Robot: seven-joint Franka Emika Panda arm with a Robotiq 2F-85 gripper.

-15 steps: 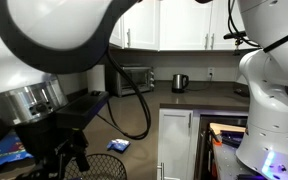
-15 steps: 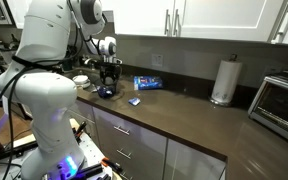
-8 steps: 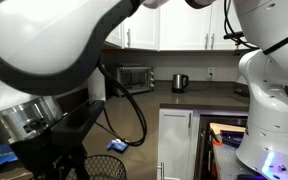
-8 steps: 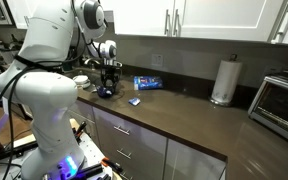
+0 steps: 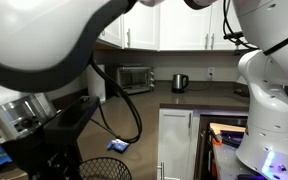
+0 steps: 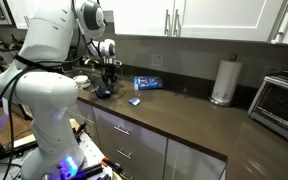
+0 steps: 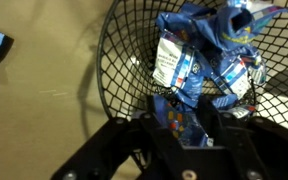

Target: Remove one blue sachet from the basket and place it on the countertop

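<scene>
The fingers of the black Robotiq gripper (image 7: 181, 128) stand on either side of a small, crinkly blue sachet (image 7: 174, 108) with white patches. It is the nearest of a heap of like packets (image 7: 219, 60). Whether the fingers already pinch it or only straddle it with a narrow gap, the wrist view does not settle. The whole heap lies inside the round basket (image 7: 104, 65) of dark wire mesh with a thick dark rim, so the blue sachet is not out yet.

Over the last second the white arm (image 5: 44, 40) has sunk. In an exterior view its bulk fills more of the frame and the basket (image 5: 104, 168) still shows at the lower edge. In an exterior view the gripper (image 6: 106, 82) sits right down over the basket (image 6: 104, 93). I judge the reach is over and the pinch is the step in hand; lifting out and setting down remain.

The basket stands on the long, smooth, dark grey-brown countertop (image 6: 184, 118). Near it lie a loose blue packet (image 6: 134, 101) and a flat blue box (image 6: 149, 82). Farther along are a white paper-towel roll (image 6: 222, 82) and a steel toaster oven (image 6: 284, 100). White wall cabinets (image 6: 184, 20) hang above, with white cabinet fronts (image 6: 134, 140) below.
</scene>
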